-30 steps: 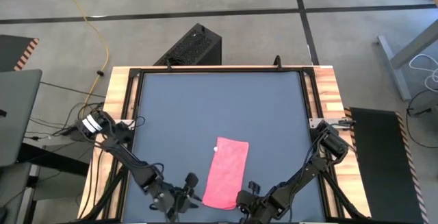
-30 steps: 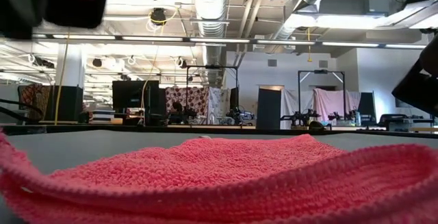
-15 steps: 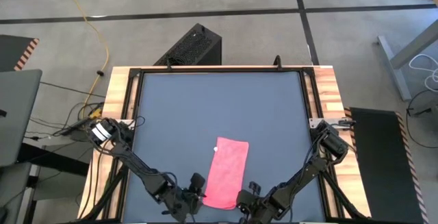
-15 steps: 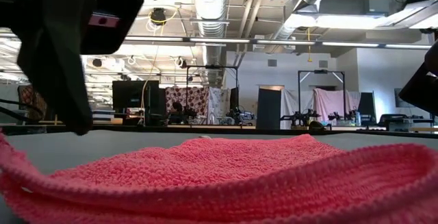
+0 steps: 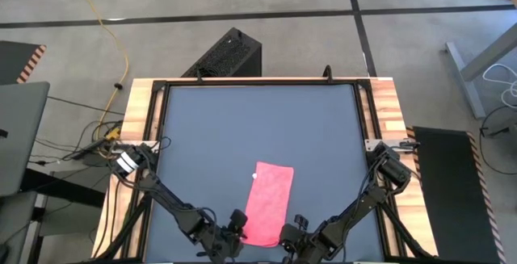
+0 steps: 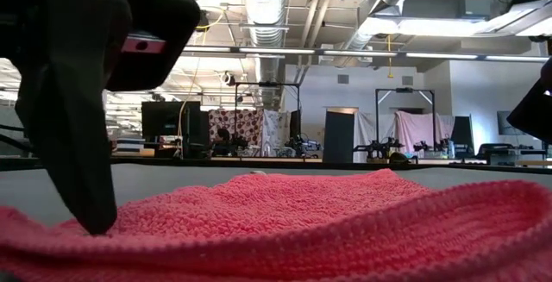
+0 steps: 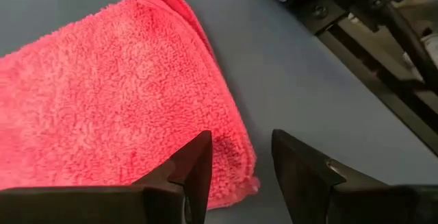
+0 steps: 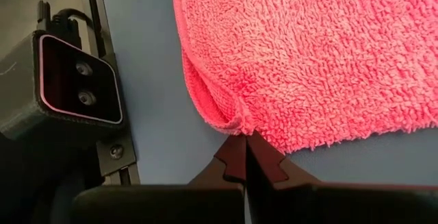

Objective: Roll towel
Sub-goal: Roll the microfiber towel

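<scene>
The pink towel point(image 5: 268, 203) lies spread flat on the dark grey tabletop point(image 5: 258, 127), near the near edge. My left gripper point(image 5: 234, 230) is open at the towel's near left corner point(image 7: 248, 177). One finger point(image 7: 197, 157) stands over the cloth and the other point(image 7: 294, 161) over the bare table beside it. In the low view this finger point(image 6: 82, 178) reaches down to the towel point(image 6: 302, 222). My right gripper point(image 5: 289, 230) is shut at the towel's near right corner. My left gripper: I cannot tell whether its finger touches the cloth. My right gripper pinches the towel's edge at the near right corner point(image 8: 238, 125) between its two fingertips, coming in low from the table's near right side. The cloth puckers at the fingertips. The rest of the towel lies on the table.
The low camera's housing point(image 8: 75, 80) sits at the table's near edge, close to the towel's near edge. Wooden rails point(image 5: 139, 119) run along the table's left and right sides. The tabletop beyond the towel's far edge is bare.
My left gripper has gone toward the table's right edge and down, to the towel's near left corner. Its finger now stands in the low view with its tip at the cloth. The towel has kept its place.
</scene>
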Controlling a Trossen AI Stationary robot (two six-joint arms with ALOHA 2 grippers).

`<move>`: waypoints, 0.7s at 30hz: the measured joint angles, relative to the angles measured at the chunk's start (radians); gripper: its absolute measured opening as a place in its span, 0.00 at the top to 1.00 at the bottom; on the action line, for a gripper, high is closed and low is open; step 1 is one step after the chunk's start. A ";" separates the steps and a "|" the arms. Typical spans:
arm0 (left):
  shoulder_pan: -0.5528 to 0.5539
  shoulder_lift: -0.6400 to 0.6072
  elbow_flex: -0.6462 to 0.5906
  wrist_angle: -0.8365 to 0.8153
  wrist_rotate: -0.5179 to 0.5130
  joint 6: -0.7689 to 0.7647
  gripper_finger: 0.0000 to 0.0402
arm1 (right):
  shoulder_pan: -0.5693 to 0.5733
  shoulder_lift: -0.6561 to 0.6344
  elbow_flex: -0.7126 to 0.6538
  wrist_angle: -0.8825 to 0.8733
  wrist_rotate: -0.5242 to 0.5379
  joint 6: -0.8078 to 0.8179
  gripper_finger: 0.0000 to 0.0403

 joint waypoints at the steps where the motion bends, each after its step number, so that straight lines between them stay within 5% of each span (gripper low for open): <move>1: 0.000 0.000 0.004 -0.020 -0.010 0.000 0.65 | 0.000 0.000 0.000 0.000 0.002 0.000 0.96; 7: 0.005 0.000 0.005 -0.076 -0.012 -0.035 0.69 | 0.000 0.000 0.000 0.002 0.010 -0.001 0.96; 14: 0.014 0.000 0.005 -0.074 0.006 -0.048 0.97 | 0.004 0.000 0.000 0.004 0.016 0.001 0.96; 21: 0.062 -0.020 0.003 -0.076 0.050 -0.091 1.00 | 0.010 0.000 0.000 0.008 -0.018 -0.004 0.90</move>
